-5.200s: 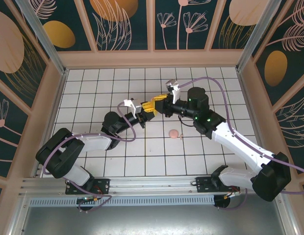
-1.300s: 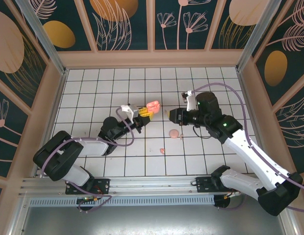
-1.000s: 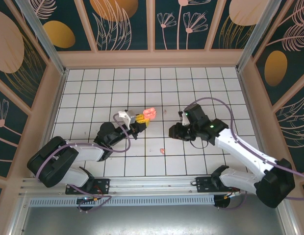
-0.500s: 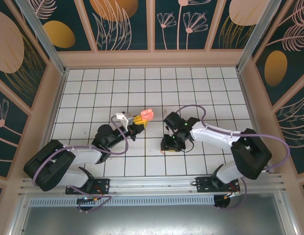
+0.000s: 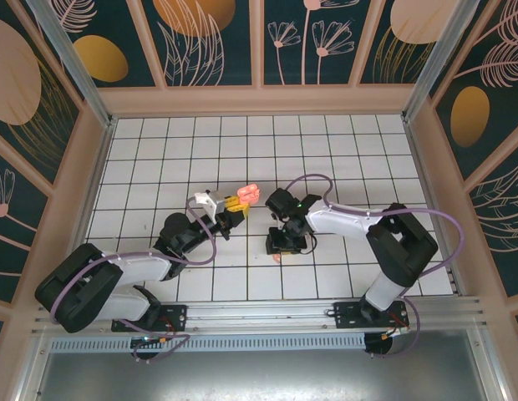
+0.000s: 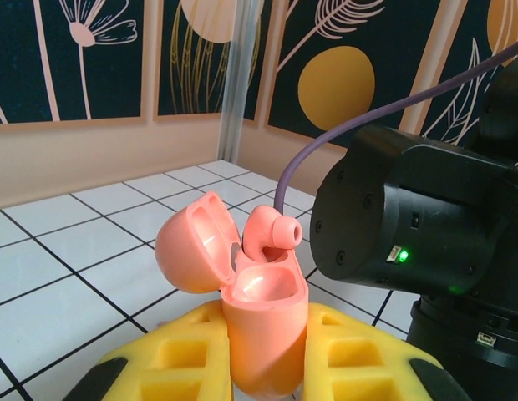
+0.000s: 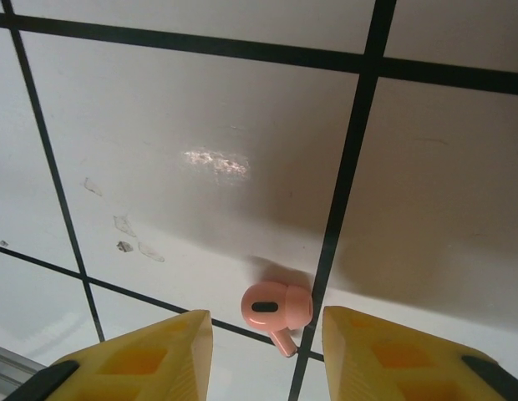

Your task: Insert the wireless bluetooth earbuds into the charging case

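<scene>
Halfway there, I reckon. The left pincer [image 6: 263, 355] is clamped on the open charging case [image 6: 261, 292], a glossy salmon plastic pebble, with the first earbud [image 6: 271, 236] poking up mid-frame. The loose earbud [image 7: 276, 307], with its stubby stem, lies low in frame on the shiny white-tiled desk [image 7: 200, 125]. The right pincer [image 7: 267, 355] is spread either side of it.

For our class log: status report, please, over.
Left hand shut on charging case, one earbud seated. Right hand open over loose earbud. Nothing blocking.
</scene>
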